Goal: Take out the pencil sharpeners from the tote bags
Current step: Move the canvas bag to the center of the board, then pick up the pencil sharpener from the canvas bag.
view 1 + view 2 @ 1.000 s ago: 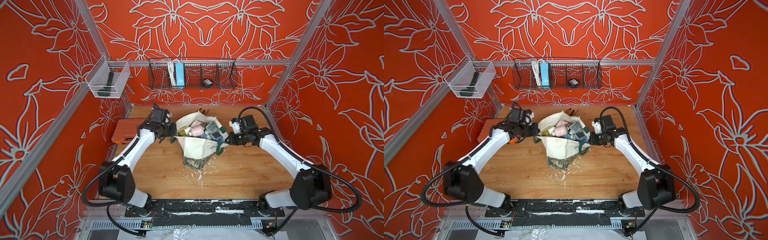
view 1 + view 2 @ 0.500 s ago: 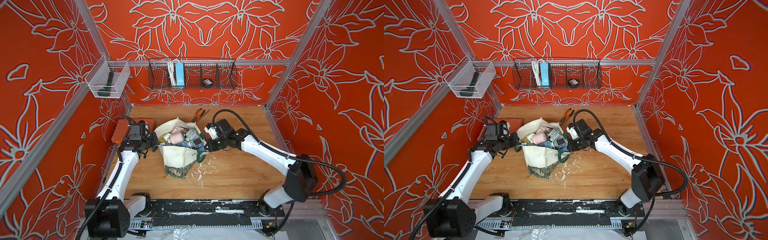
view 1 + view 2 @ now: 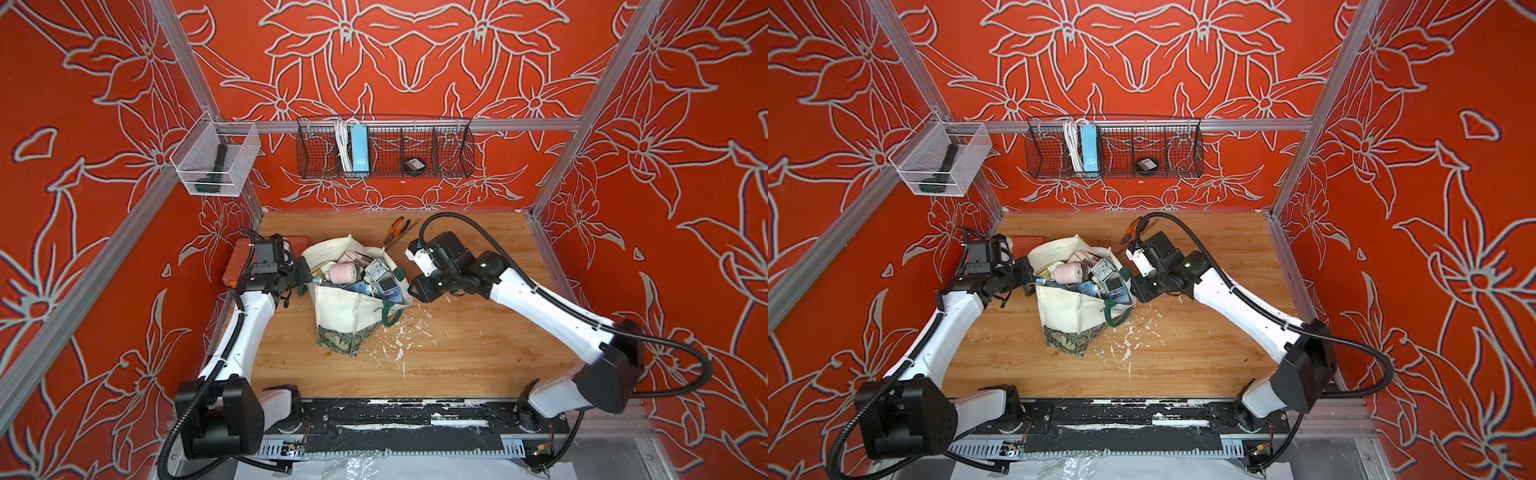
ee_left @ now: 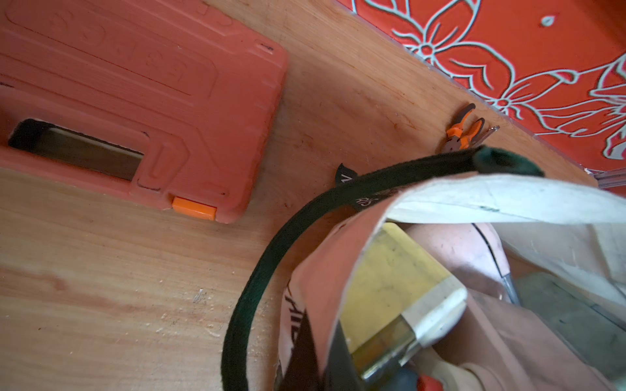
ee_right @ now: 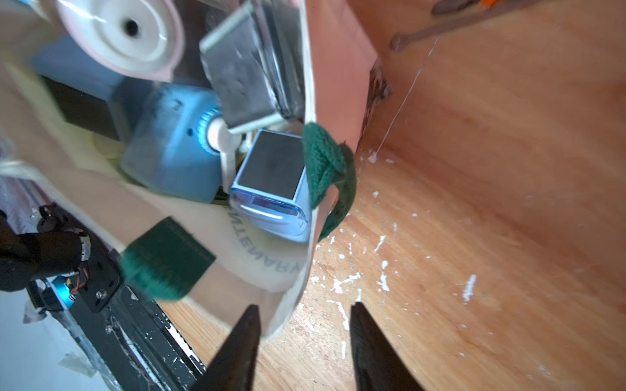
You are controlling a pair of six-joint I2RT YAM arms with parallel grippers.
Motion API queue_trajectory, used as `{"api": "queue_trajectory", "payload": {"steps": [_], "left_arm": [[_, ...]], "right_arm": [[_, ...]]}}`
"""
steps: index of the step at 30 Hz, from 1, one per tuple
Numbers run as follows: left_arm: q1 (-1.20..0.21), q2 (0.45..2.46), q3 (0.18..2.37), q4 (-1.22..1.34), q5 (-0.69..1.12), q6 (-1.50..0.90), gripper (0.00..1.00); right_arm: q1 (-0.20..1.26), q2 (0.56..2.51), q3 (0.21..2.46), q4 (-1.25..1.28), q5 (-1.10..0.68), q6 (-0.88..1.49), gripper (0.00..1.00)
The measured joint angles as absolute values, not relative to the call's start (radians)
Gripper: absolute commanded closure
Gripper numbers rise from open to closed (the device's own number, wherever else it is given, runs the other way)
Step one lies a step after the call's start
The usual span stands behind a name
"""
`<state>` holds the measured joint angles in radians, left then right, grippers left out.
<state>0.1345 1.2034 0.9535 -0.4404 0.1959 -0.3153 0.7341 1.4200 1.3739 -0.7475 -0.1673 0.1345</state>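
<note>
Now our right gripper point(image 5: 305, 306) has its jaws spread, and the tote's point(image 3: 345, 316) rim lies loose between them at the 3 o'clock side of its mouth. Our left gripper point(image 3: 305, 276) is pressed shut and seems to pinch the rim at 9 o'clock. The tote slumps mid-table point(image 3: 457, 340), mouth toward 12, crammed with sharpeners point(image 3: 376, 272); we see none outside it. A blue sharpener point(image 5: 271, 182) sits nearest the right jaws, against the green strap point(image 5: 325, 159). Pliers point(image 3: 397, 229) lie at 12 and the case point(image 4: 135, 84) at 10. We judge the first pick is not yet in hand. Next, the right jaws should rise over the rim, clear the strap and close across the blue one's sides.
</note>
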Motion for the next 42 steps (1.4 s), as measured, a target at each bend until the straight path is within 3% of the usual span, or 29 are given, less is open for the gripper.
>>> {"api": "queue_trajectory", "payload": {"steps": [8,18,23,27,42], "left_arm": [[0.138,1.203,0.981,-0.432,0.301,-0.315,1.00],[0.134,1.279,1.048,-0.403,0.413,-0.298,1.00],[0.138,1.288,1.047,-0.393,0.421,-0.294,1.00],[0.138,1.288,1.044,-0.385,0.425,-0.290,1.00],[0.139,1.277,1.016,-0.349,0.425,-0.287,1.00]], "right_arm": [[0.735,1.240,1.365,-0.650,-0.276,-0.076,0.38],[0.745,1.566,1.608,-0.631,-0.412,-0.340,0.34],[0.794,1.677,1.743,-0.678,-0.423,-0.448,0.22],[0.849,1.758,1.845,-0.753,-0.393,-0.528,0.19],[0.912,2.101,2.247,-0.951,-0.233,-0.619,0.26]]}}
